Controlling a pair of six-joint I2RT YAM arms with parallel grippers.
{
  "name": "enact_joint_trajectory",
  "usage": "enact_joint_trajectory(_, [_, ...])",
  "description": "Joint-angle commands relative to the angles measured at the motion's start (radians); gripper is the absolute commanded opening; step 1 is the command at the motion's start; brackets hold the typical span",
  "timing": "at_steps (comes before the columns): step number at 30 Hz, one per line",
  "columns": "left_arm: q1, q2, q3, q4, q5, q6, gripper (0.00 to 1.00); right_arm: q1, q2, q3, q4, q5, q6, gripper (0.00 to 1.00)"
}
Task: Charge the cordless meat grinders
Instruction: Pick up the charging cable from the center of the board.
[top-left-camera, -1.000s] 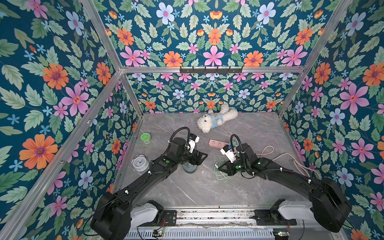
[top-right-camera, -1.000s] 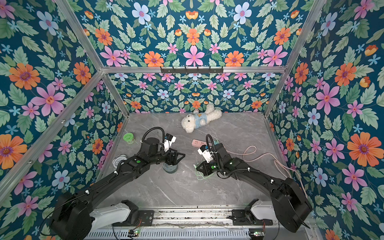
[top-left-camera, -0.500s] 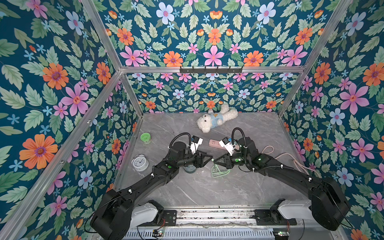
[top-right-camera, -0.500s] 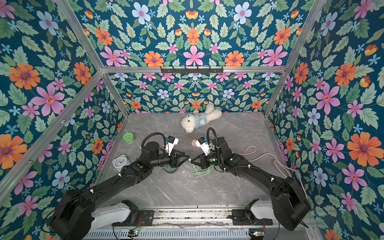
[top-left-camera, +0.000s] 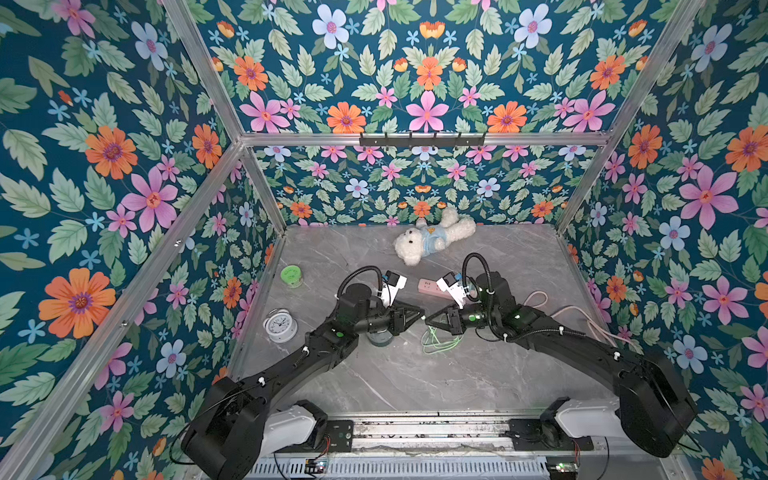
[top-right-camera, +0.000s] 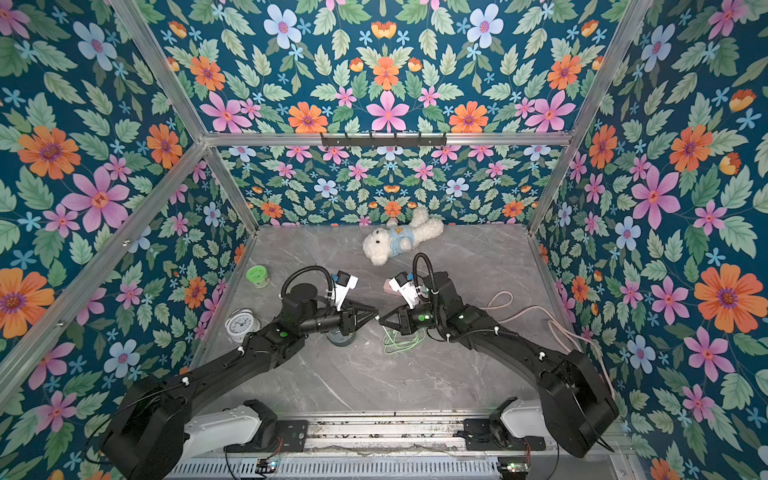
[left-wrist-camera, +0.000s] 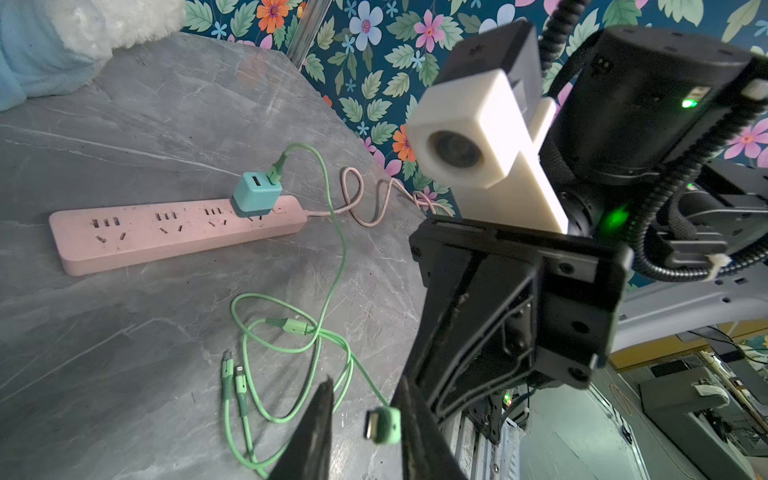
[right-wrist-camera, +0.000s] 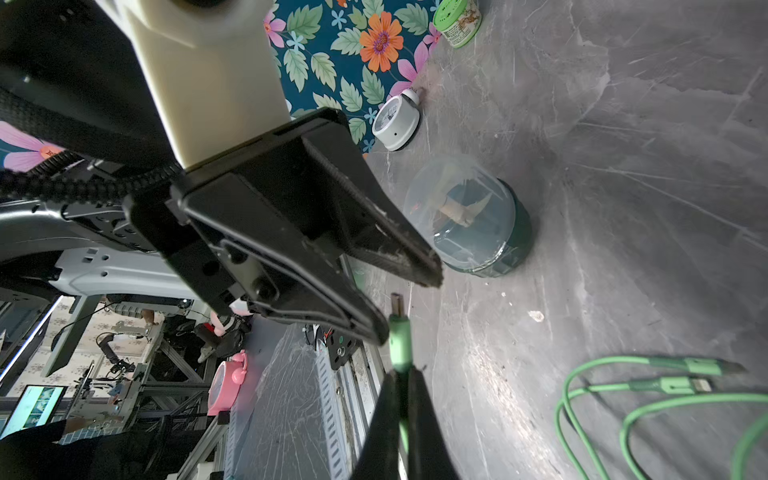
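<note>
Both arms had met tip to tip over the middle of the bench (top-left-camera: 415, 386). The right gripper (top-left-camera: 429, 322) was clamped tight on the green charging cable (top-left-camera: 440, 343) right behind its plug (right-wrist-camera: 399, 340), with the metal end poking out toward the left gripper (top-left-camera: 420, 314).

In the right wrist view the left gripper's jaws were only a little apart, and the plug's tip sat between them. One finger looked like it was touching the green collar and the other had a clear gap, so no real grip on that side. The left wrist view matched: you could see bench between one of its fingers (left-wrist-camera: 316, 428) and the plug.

The meat grinder (top-left-camera: 380, 338) stood upright on the bench a bit left of the middle, directly under the left gripper's wrist, so both top views mostly hid it. The right wrist view showed it best: clear domed top up, dark teal base down, neither gripper touching it.

The rest of the cable lay in loose loops on the bench under the right gripper. It ran back to a teal charger block (left-wrist-camera: 255, 195) plugged into one end of the pink power strip (left-wrist-camera: 174, 232), which lay just behind the grippers toward the far edge. Two spare connector ends (left-wrist-camera: 232, 382) lay side by side on the bench.

Other stuff:
- teddy bear (top-left-camera: 432, 241) by the far edge
- green-lidded jar (top-left-camera: 291, 275) and white alarm clock (top-left-camera: 280, 325) along the left edge, with the clock nearer the front
</note>
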Motion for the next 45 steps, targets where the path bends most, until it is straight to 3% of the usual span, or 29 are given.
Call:
enact_joint_trajectory(1, [0.0,0.001,0.0,0.03,0.023,-0.013,0.25,-0.003,0.004,0.009,0.044,-0.022,0.016,0.0])
enact_joint_trajectory(4, [0.0,0.003,0.0,0.032,0.028,-0.013,0.23,-0.005,0.007,0.011,0.056,-0.029,0.021,0.0])
enact_joint_trajectory(7, [0.0,0.005,0.003,0.035,0.036,-0.013,0.09,-0.007,0.011,0.015,0.063,-0.044,0.022,0.0])
enact_joint_trajectory(10, [0.001,0.009,0.004,0.035,0.04,-0.015,0.03,-0.007,0.023,0.016,0.075,-0.067,0.023,0.0])
enact_joint_trajectory(15, [0.001,-0.003,0.012,0.018,0.039,-0.008,0.02,-0.01,0.035,0.004,0.086,-0.123,0.0,0.21])
enact_joint_trajectory(19, [0.0,-0.001,0.02,0.007,0.058,-0.001,0.02,-0.02,0.055,-0.01,0.153,-0.201,0.004,0.27])
enact_joint_trajectory(35, [0.0,-0.037,0.014,0.017,0.086,-0.011,0.03,-0.059,0.09,-0.035,0.281,-0.303,0.005,0.27])
enact_joint_trajectory(45, [0.001,-0.051,-0.001,0.048,0.105,-0.026,0.04,-0.059,0.117,-0.042,0.401,-0.354,0.071,0.17])
